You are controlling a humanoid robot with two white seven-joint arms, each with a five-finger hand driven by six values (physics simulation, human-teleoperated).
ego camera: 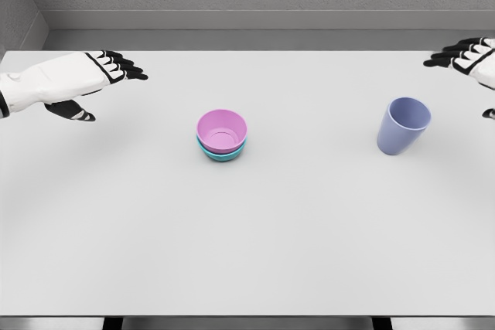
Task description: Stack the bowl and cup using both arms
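Pink bowl [222, 130] sits nested in teal bowl [222, 154]; left hand [87, 83] and right hand [470, 56] hover spread, empty.

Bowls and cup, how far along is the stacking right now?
Done: the pink bowl sits nested in the teal bowl. In hand: nothing; the left hand and right hand hover open above the table, apart from everything. Left: the purple cup stands alone at the right, not stacked.
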